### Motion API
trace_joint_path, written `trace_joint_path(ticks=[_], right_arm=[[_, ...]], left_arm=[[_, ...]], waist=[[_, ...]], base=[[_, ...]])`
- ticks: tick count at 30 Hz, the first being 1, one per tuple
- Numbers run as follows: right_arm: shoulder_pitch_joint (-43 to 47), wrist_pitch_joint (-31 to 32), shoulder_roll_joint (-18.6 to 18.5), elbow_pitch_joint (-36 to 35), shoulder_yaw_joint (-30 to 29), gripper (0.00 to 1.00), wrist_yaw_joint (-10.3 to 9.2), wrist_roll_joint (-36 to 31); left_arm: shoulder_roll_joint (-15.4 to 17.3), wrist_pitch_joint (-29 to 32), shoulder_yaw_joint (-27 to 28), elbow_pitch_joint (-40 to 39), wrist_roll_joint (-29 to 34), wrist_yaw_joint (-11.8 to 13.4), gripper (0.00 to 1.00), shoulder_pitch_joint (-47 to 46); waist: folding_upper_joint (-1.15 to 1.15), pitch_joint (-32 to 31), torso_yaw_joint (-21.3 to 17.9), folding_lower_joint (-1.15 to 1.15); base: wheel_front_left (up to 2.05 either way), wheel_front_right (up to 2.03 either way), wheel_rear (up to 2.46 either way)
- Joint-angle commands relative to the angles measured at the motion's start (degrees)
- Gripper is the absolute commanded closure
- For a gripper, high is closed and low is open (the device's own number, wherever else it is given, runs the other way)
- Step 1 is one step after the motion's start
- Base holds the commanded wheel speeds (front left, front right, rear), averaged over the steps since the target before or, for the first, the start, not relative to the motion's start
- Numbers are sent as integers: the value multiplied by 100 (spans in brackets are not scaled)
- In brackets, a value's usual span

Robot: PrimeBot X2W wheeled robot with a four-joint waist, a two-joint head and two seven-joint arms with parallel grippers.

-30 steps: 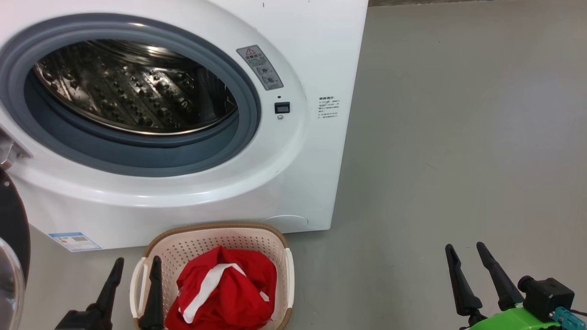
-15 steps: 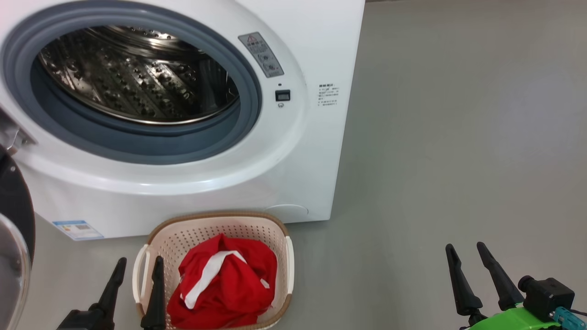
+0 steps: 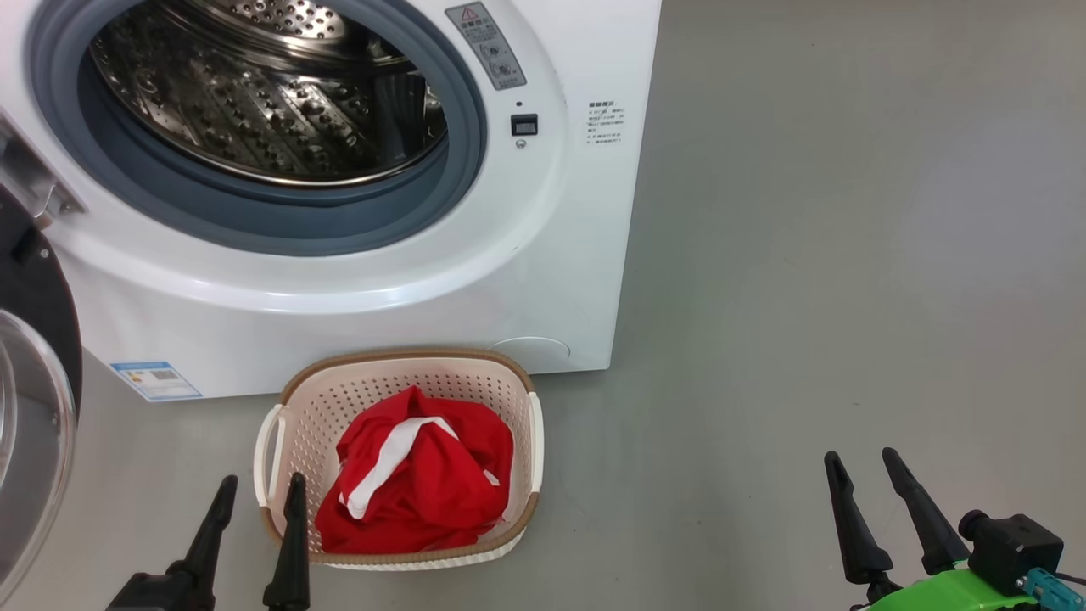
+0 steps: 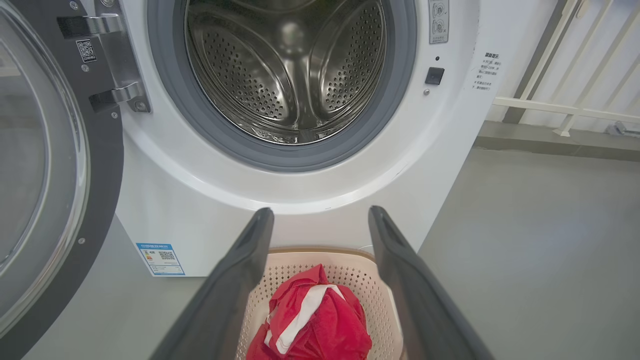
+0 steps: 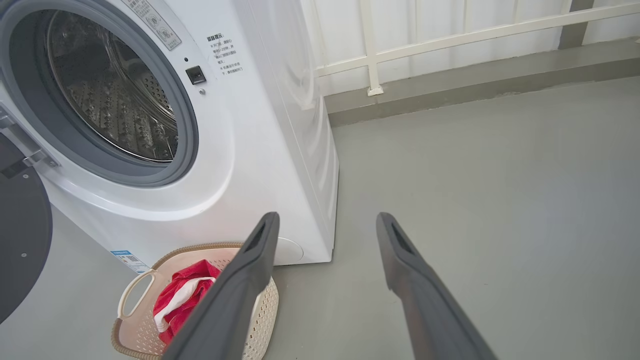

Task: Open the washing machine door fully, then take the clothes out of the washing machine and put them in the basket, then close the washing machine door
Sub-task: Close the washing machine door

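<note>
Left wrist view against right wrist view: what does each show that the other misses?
Left wrist view: the glass window of the washing machine door, and the open left gripper. Right wrist view: the white side panel of the washing machine, a handle of the basket, and the open right gripper. Both: the steel drum, the basket holding the red clothes, the grey floor.

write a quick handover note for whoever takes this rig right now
Grippers: left gripper open and empty, near the left side of the basket; right gripper open and empty, over bare floor to the right.
Things: red clothes lie in the basket, which sits on the floor in front of the washing machine.
Done: washing machine door swung wide open at left; drum looks empty.
Left: close the door.
</note>
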Motion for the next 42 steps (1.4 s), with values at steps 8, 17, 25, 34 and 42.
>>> trace_joint_path(ticks=[8, 17, 25, 34, 42], right_arm=[[-123, -37, -88, -141, 116, 0, 1, -26], [-82, -37, -105, -147, 136, 0, 1, -39], [-39, -37, -166, -141, 188, 0, 1, -40], [-47, -37, -257, -121, 247, 0, 1, -42], [-71, -37, -317, -118, 322, 0, 1, -38]], left_arm=[[49, -29, 159, -166, -4, -31, 0, -177], [49, -29, 160, -122, -81, -31, 0, -126], [49, -29, 89, -84, -181, 3, 0, -95], [49, -29, -95, -62, -385, 133, 0, -36], [49, -29, -249, -76, -569, 256, 0, 23]], waist=[[0, -5, 2, 0], [0, -52, 69, 0], [0, -54, 451, 0], [0, -68, 1123, 0], [0, -91, 1691, 0]], base=[[-1, 1, 0], [0, 0, 0], [0, 0, 0], [0, 0, 0], [0, 0, 0]])
